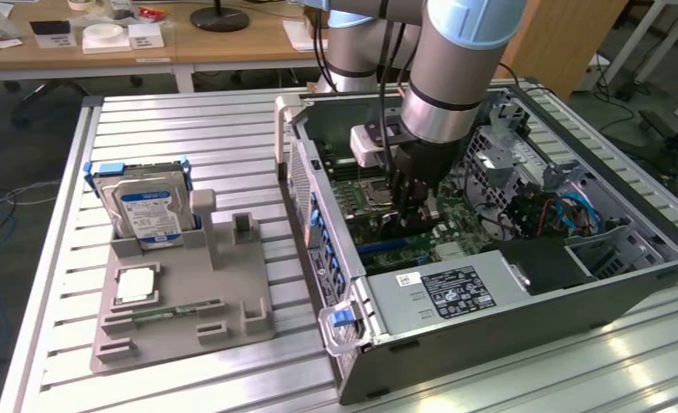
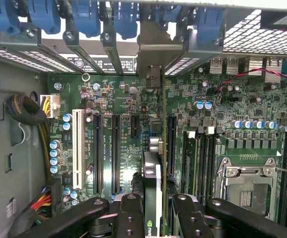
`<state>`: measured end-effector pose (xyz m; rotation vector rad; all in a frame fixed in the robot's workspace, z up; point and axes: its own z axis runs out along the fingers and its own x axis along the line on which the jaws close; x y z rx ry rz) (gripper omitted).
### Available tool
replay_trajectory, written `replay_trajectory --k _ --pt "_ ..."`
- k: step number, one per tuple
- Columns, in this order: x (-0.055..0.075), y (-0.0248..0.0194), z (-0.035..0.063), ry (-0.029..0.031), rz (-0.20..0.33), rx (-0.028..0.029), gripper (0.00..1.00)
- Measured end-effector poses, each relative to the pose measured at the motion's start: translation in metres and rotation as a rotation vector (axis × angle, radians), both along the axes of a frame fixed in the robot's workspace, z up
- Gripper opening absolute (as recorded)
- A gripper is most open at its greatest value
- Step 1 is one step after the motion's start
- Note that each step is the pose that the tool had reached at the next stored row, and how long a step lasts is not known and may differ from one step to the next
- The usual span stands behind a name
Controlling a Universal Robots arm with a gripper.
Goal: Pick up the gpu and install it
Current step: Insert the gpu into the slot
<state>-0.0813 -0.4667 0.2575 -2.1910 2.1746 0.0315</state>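
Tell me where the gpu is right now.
In the wrist view the gpu stands edge-on in the gripper, over the motherboard and its expansion slots, inside the open computer case.

No text reads clearly — only a small logo mark (image 2: 150, 230) on the gpu (image 2: 152, 191).

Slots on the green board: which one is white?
The long slot at the row's end, beside the blue capacitors. The other slots in the row are black, except for one blue one.
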Motion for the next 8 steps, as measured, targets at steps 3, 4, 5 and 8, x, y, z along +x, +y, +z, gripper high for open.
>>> replay_trajectory --k 3,4,5,8 --pt "-0.0010 0.0000 0.0000 0.0000 0.000 0.0000 0.27" --pt "-0.0015 0.0000 0.0000 0.0000 0.000 0.0000 0.27" --pt "-0.0018 0.0000 0.0000 0.0000 0.000 0.0001 0.27" --pt "-0.0022 0.0000 0.0000 0.0000 0.000 0.0000 0.27"
